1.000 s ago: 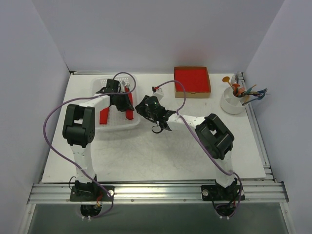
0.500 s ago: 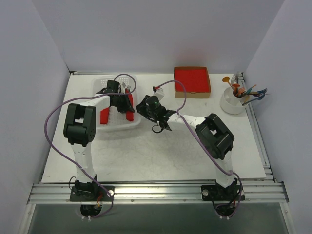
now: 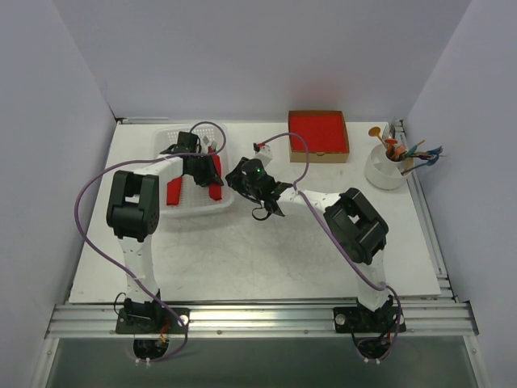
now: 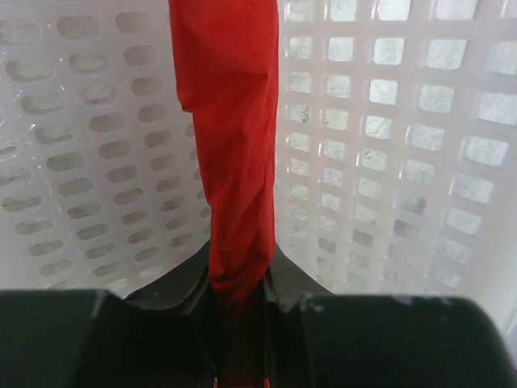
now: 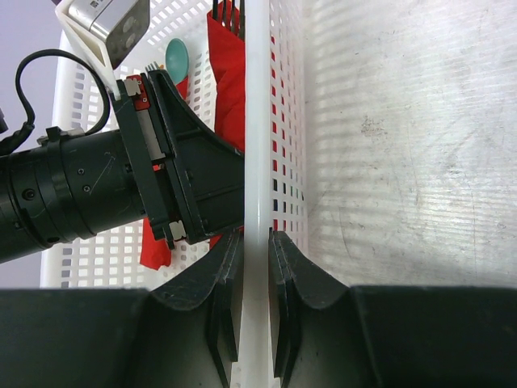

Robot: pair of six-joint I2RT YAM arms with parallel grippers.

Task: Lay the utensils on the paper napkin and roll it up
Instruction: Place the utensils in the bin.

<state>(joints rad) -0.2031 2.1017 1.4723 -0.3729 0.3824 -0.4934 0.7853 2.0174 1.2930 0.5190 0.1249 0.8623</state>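
Left fingers (image 4: 186, 279): I have them clamped on one end of the red napkin roll (image 4: 230, 145) inside the white basket (image 4: 388, 162), far left on the surface (image 3: 266, 250). Dark tines (image 5: 227, 10) poke from its other end. My right fingers (image 5: 299, 279) pinch the basket's right wall, one each side.

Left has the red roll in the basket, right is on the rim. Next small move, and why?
Probably open the left tool to release the red napkin roll: the jaws pinch its end, and it already lies inside the white basket, close to the floor. The right tool grips the rim, so the basket should stay put.
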